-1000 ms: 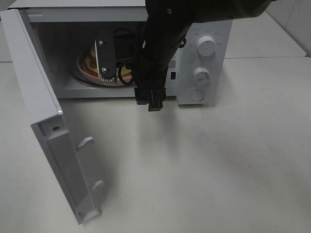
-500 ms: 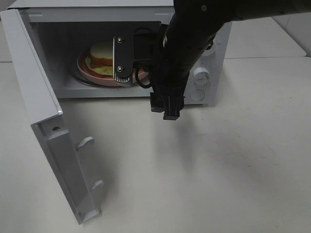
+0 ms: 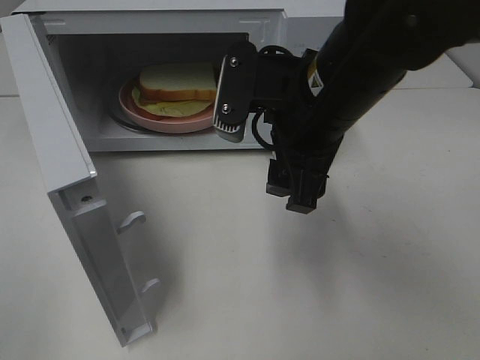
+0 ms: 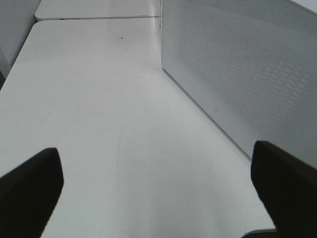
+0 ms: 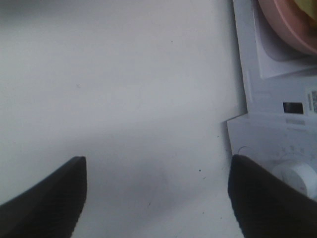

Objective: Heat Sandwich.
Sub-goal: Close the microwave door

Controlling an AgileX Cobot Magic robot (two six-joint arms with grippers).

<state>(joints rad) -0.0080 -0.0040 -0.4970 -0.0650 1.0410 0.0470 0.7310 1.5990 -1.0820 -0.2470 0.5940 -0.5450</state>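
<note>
The sandwich (image 3: 176,82), white bread with yellow-green filling, lies on a pink plate (image 3: 161,121) inside the open microwave (image 3: 150,19). My right gripper (image 3: 296,196) hangs in front of the microwave's control panel, to the right of the opening, pointing down at the table. In the right wrist view the right gripper (image 5: 156,198) is open with only bare table between its fingers, and the plate's rim (image 5: 292,22) shows at the corner. My left gripper (image 4: 158,198) is open beside the microwave door's perforated outer face (image 4: 247,74), holding nothing. The left arm is out of the exterior high view.
The microwave door (image 3: 67,172) swings out wide to the left over the table, its latch hooks facing right. My right arm hides the dials in the exterior high view; one knob (image 5: 297,176) shows in the right wrist view.
My right arm has drawn back out of the microwave opening and moved right, uncovering the sandwich and plate and now covering the dials. Its jaws stayed open.
</note>
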